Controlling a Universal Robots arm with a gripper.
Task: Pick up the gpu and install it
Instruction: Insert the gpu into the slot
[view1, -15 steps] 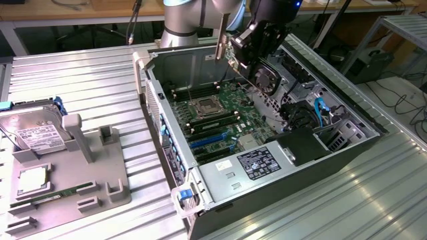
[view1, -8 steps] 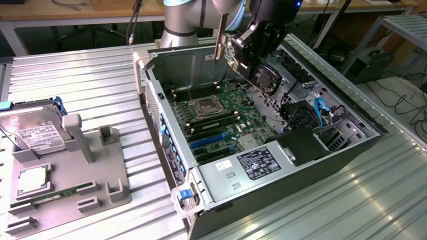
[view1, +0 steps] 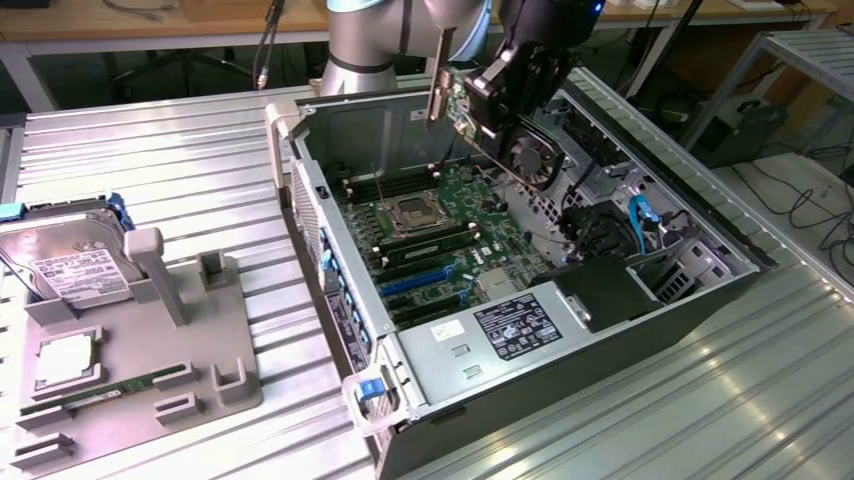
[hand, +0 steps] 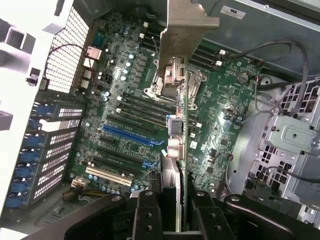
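The ribbed metal table (view1: 174, 160) is carrying a big computer case (view1: 320, 230), which is lying open on its side, with dull grey sheet walls and one perforated wall. Inside, the green motherboard (view1: 454, 215) is showing dense small parts, black memory slots and long expansion slots, one of them blue (hand: 132, 135).

The gpu (view1: 527, 150) is hanging in the air above the motherboard, roughly over the processor socket (view1: 407, 210), and is not touching anything below. It is a thin, flat green card with a round black fan (view1: 534, 158) and a bent, shiny silver bracket (view1: 438, 85) at one end.

The gripper (hand: 174, 200) is pressing its two black fingers on both faces of the card, about a third open, with the card and its cooler between them.

In my judgement, the card's long edge is not lying along the slots now. To do this step well, the edge should be running parallel to a slot, with the bracket facing the perforated wall. The card should be travelling slowly and level, because the board is thin and the small parts are fragile.
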